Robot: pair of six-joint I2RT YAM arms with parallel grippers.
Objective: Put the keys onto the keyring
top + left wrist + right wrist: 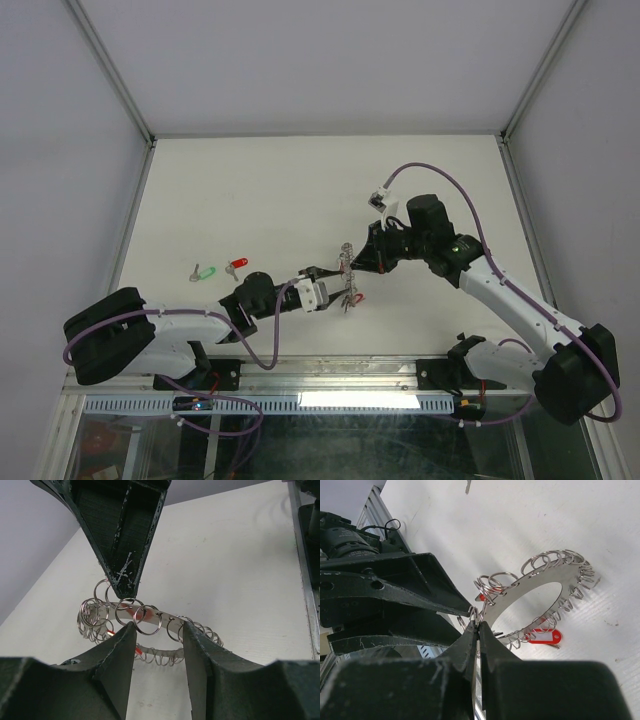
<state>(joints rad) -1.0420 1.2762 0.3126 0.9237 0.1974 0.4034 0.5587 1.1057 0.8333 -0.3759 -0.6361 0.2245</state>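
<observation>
Keyring (172, 621) sits tilted between my two pincers, lifted off the table (300, 190). My right pincer (477, 625) is clenched on a small split ring at the rim nearest it, and a red tag (543, 637) hangs at the far rim. My left pincer (159, 630) faces it tip to tip, jaws partly apart astride the band. I cannot tell whether they grip. The red key (237, 265) and green key (205, 272) lie well behind the left pincer.

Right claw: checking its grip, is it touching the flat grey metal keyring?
Touching: right wrist view shows the right claw shut on a small wire loop of the keyring.
</observation>
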